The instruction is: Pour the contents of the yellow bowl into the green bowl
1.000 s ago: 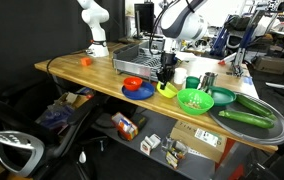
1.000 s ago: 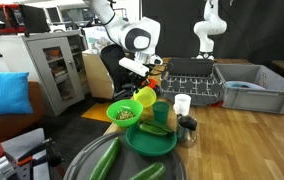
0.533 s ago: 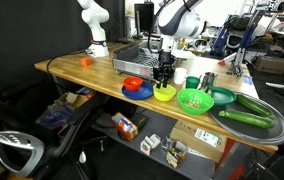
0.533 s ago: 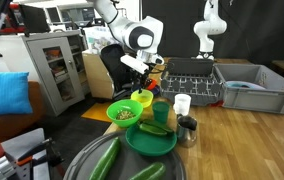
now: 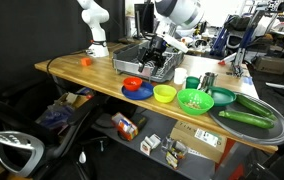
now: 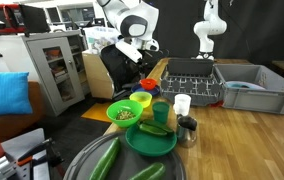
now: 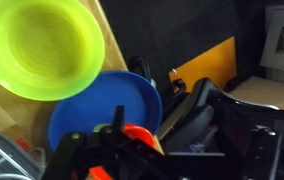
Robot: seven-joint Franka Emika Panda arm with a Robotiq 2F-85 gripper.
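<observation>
The yellow bowl stands upright on the wooden table, between a blue plate and the green bowl. In the wrist view the yellow bowl is at the top left and looks empty. The green bowl holds small brownish bits. My gripper hangs above and behind the yellow bowl, clear of it, open and holding nothing. In an exterior view the gripper is well above the yellow bowl. Its fingertips are too dark to make out in the wrist view.
A small red bowl sits on the blue plate. Behind the bowls are a black dish rack and a white cup. A teal bowl and a tray of cucumbers lie beside the green bowl. A grey bin stands further back.
The gripper held the yellow bowl tilted by the green bowl, set it down upright on the table, let go and rose up and back towards the dish rack.
</observation>
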